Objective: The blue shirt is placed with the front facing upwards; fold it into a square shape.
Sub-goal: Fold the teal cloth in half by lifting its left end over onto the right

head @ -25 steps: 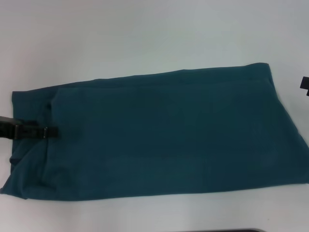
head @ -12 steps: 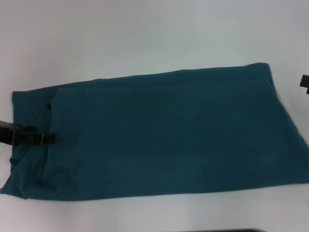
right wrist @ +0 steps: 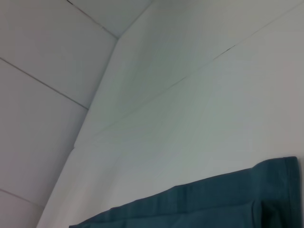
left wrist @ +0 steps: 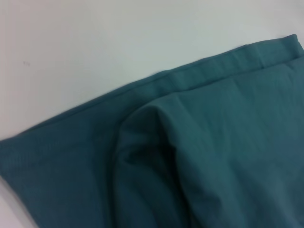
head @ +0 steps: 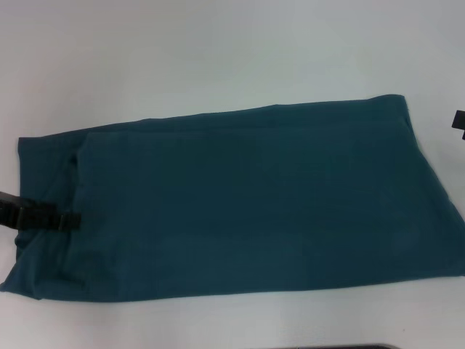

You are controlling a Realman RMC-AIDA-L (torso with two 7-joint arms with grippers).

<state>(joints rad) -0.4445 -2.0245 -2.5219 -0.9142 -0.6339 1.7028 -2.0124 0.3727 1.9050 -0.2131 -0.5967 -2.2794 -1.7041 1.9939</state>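
The shirt (head: 240, 203) lies flat on the white table (head: 218, 51), stretched crosswise in front of the robot as a long band, one end at its left and the other reaching almost to the right edge of the head view. Both long sides look already turned in: no sleeves stick out, no print shows, and a second layer of cloth overlaps the left end with a small pucker beside it (the left wrist view shows that ridge just inside a hemmed edge). So the narrowing seems done; what is left, I would say, is bringing the ends over each other to shorten the band into a square.

The left gripper (head: 69, 220) rests low over the left end of the shirt, fingers looking pressed together, with no cloth visibly pinched. The right gripper (head: 459, 120) sits off past the right end, barely in view; I cannot tell its state.
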